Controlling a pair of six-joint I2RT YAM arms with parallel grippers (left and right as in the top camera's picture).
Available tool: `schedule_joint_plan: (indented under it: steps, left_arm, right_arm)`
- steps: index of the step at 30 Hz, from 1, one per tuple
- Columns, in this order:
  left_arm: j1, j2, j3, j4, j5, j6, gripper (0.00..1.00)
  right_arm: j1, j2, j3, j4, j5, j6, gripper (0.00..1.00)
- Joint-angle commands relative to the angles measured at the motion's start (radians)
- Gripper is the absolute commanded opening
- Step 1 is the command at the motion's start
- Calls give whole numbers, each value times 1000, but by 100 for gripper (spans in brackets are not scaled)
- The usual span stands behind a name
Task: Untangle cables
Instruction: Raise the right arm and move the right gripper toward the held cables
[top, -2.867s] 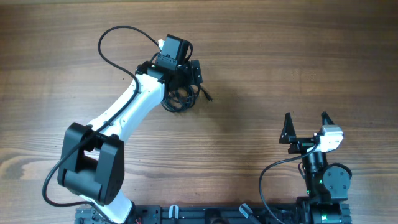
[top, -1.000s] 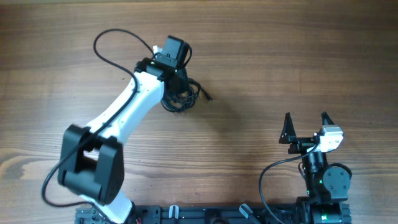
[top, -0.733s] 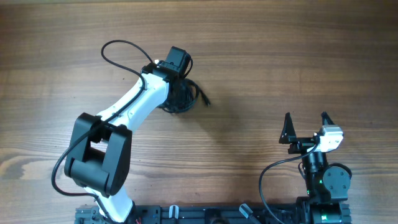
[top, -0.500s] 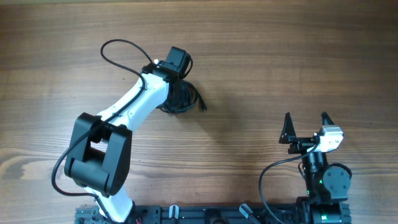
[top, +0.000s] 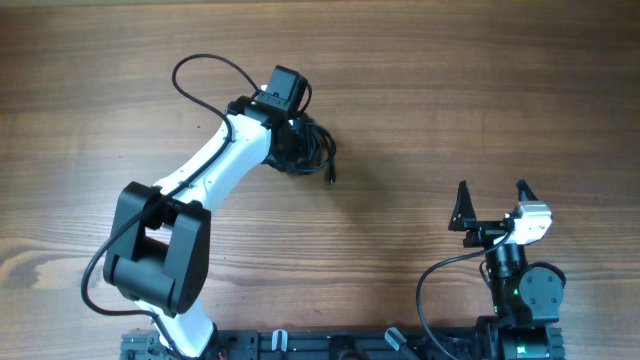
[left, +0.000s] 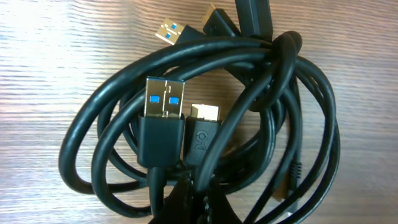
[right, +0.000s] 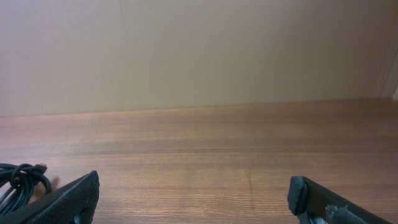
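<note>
Here, left gripper (left: 188, 200) clenched on bundled cables (left: 159, 140), right gripper (top: 492, 205) spread wide, wooden table (top: 450, 90)

You'll see the cables (left: 205, 124) bunched as one tangle of glossy black loops on the desk (top: 450, 100), left of its middle. Two USB plugs (left: 163, 106) lie side by side across the coil, gold-tipped ends (left: 169, 31) poke out beyond it, and one loose end (top: 330, 176) trails toward the desk's near edge.

Wood-grain table (top: 450, 100), plain beige wall (right: 199, 50), even light
</note>
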Motion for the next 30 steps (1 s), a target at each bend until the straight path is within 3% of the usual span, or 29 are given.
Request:
schedule_joint_plan:
  steps: [1,6,14,23,27,30]
  left_arm:
    - [27,-43,29,-11,59,51,4]
    - [54,-102,29,-52,124,130,4]
    - [163,-151,29,-64,479,225,4]
    - [197,-134,24,-80,427,288,4]
    - [196,-111,20,-105,346,287,4]
    - [196,-88,5,-108,330,285,4]
  right_arm:
    - [6,-6,-1,3,-1,-19,100]
    - [6,-6,-1,14,0,-28,100]
    - [6,-6,0,93,-282,374,100]
    - [6,50,109,61,-494,376,100]
    - [6,177,262,-27,-552,372,100]
    - [6,384,463,-160,-645,369,100]
